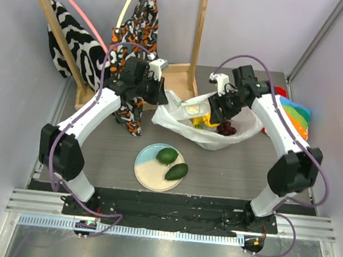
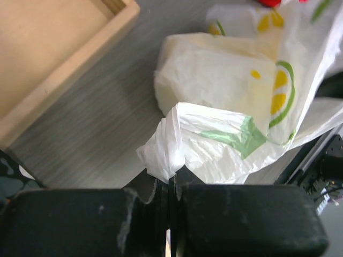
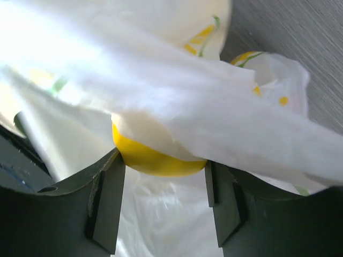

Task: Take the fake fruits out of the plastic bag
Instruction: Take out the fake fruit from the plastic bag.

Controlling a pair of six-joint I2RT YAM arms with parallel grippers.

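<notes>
Lemon gripped inside right pincer.

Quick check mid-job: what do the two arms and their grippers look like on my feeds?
Both the left arm and right arm have white links, black joint housings and a looping purple cable. The left gripper and right gripper have dark, blocky fingers; the left's show pale scuffs.

The plastic bag lies mid-table, behind the plate, which carries 2 avocados side by side. In the bag, a lemon sits between the fingers of the right gripper; the left gripper pinches the bag's left edge. A clothes rack stands behind, left.
</notes>
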